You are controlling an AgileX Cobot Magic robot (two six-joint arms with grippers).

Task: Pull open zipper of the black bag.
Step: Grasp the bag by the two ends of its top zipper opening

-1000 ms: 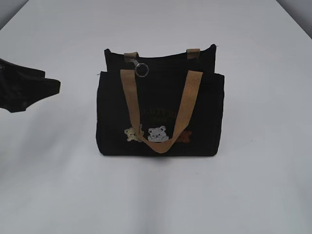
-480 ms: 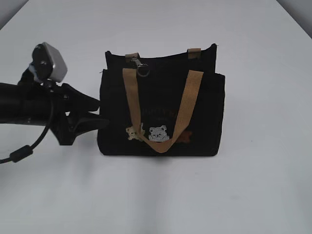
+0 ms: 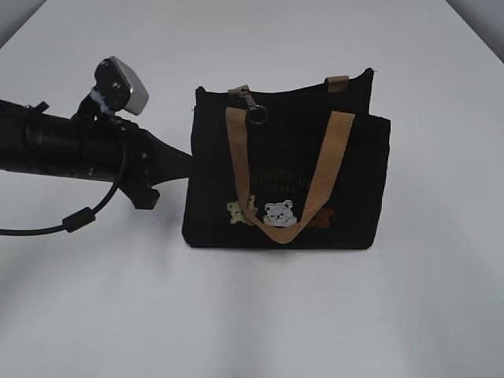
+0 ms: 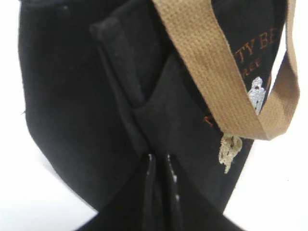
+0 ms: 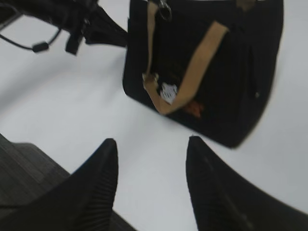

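Along the top edge of the small black fabric bag [image 3: 287, 185] the dark zipper [image 3: 303, 88] is running from left to right, and its little silver metal ring pull [image 3: 258, 116] is dangling down at the left end, just over the front panel. One tan webbing handle [image 3: 287, 177] is drooping in a long loop across the front, so it's lying right next to the ring and partly covering the faint tan lettering [image 3: 279, 181] and the small embroidered bear patches [image 3: 268, 214] lower down. The second tan handle's short tabs [image 3: 337, 80] are poking up at the back edge.

Bag's sitting upright near the middle of the plain white tabletop [image 3: 252, 315], a bit right of centre in the exterior view.

From the left, the black left arm [image 3: 71, 146] with the grey wrist camera block [image 3: 122, 85] is reaching in flat and low. The left gripper [image 4: 161, 192] is pressed together, and in the wrist view its fingertips [image 4: 153, 183] are pinching the dark side fabric of the bag down by the seam. So that side is blocked by the arm.

Over in the right wrist view, the right gripper [image 5: 151, 185] is hanging well clear of the bag with its ribbed black fingers [image 5: 98, 192] spread apart, nothing between them but table.
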